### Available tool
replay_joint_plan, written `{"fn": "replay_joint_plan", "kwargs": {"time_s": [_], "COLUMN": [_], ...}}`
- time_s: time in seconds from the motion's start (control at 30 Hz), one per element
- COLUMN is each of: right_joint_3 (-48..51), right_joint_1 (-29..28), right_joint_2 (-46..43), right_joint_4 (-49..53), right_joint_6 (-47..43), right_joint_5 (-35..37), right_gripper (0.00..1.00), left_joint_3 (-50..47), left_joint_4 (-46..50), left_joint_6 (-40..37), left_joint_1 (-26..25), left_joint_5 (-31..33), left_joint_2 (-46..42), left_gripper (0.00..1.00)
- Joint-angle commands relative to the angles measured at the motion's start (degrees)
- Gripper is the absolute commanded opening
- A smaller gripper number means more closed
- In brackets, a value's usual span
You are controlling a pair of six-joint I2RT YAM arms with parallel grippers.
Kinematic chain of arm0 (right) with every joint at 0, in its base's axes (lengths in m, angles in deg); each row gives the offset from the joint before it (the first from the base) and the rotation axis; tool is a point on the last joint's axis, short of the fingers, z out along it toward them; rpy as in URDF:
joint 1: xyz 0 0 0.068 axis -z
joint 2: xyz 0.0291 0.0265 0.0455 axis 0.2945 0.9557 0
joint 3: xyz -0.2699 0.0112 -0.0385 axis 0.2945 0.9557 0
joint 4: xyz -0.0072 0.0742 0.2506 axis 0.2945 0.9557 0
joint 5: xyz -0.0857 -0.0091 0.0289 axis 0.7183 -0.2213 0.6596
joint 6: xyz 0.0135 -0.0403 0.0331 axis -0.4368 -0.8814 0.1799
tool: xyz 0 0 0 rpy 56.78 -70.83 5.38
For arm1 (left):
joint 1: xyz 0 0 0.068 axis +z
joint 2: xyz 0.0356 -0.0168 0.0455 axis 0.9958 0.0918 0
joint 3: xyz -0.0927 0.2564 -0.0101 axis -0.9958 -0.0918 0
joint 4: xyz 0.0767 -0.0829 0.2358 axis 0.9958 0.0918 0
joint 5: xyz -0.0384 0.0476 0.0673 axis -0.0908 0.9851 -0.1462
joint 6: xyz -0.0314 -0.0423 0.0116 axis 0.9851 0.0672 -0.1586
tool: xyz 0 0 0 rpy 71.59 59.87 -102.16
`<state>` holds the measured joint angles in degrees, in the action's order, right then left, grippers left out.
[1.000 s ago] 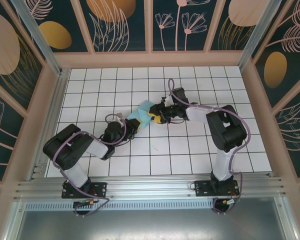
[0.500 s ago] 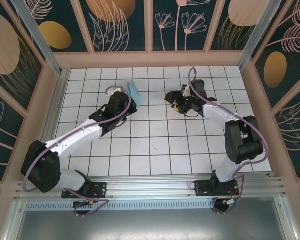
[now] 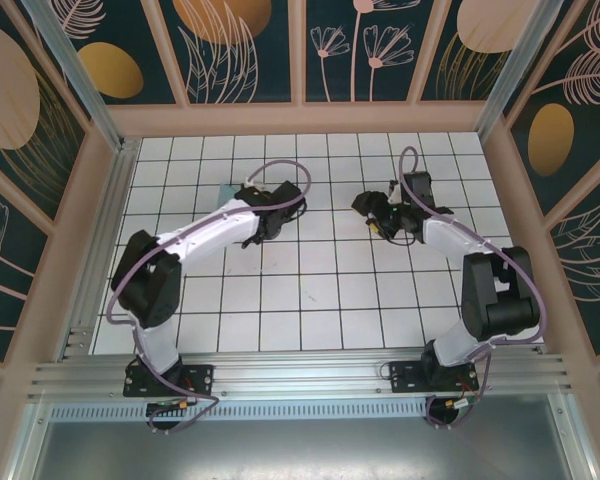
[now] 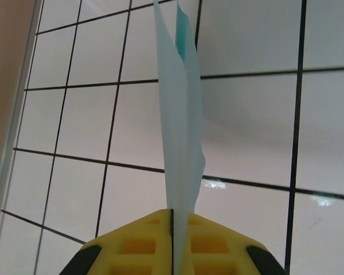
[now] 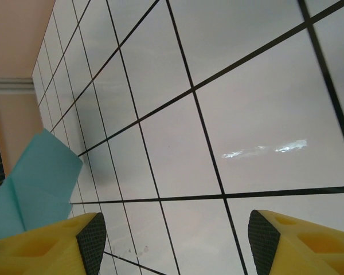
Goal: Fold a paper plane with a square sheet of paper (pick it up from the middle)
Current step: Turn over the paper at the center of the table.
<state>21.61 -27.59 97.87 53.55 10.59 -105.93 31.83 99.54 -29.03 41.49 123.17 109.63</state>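
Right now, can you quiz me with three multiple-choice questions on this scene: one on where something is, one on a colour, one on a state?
1. Where is the folded paper?
A) lying loose, held by nothing
B) pinched in the left claw
C) in the right claw

2. What colour is the folded paper?
A) pink
B) white
C) light turquoise

3. How does the right claw stand?
A) open and empty
B) shut on the paper
C) shut on nothing

Answers:
1 B: the left claw closes on the paper's lower edge.
2 C: both wrist views show that colour.
3 A: a wide gap, nothing in it.
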Motion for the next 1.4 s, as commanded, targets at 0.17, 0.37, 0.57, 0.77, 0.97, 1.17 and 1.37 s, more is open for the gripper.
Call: {"fn": "replay_joint_plan", "kwargs": {"time_s": [0.17,0.37,0.57,0.77,0.97,1.17,1.37], "right_joint_3": [2.2,2.9,3.2,1.0,-3.1,-7.5,-9.4], "right_joint_1": [4.5,6.3,6.5,4.6,-2.2,-9.4,-12.8], "right_joint_2": [-4.4,-5.7,-5.8,-2.4,3.4,11.2,15.5], "right_joint_4": [1.3,2.3,2.9,5.1,9.4,13.4,12.9], "right_joint_6": [-0.6,-0.8,-2.1,-8.0,-17.0,-22.7,-21.4], "right_joint_5": [0.3,0.7,0.6,-0.2,-2.7,-4.8,-2.8], "right_gripper": [0.69,0.69,0.69,0.70,0.69,0.70,0.68], "left_joint_3": [12.2,13.9,7.4,-1.6,-17.2,-31.4,-37.2], "left_joint_4": [4.7,-4.2,-13.3,-21.9,-34.6,-49.2,-57.5], "left_joint_6": [-4.6,-8.6,-10.3,-8.0,0.9,12.5,20.1], "left_joint_1": [-10.6,-14.5,-14.5,-13.3,-5.9,1.4,4.1], "left_joint_5": [-0.3,-12.4,-22.1,-28.5,-37.4,-45.0,-48.8], "left_joint_2": [14.8,18.4,12.3,2.0,-8.8,-16.8,-15.6], "left_gripper": [0.09,0.14,0.47,0.65,0.67,0.64,0.48]}}
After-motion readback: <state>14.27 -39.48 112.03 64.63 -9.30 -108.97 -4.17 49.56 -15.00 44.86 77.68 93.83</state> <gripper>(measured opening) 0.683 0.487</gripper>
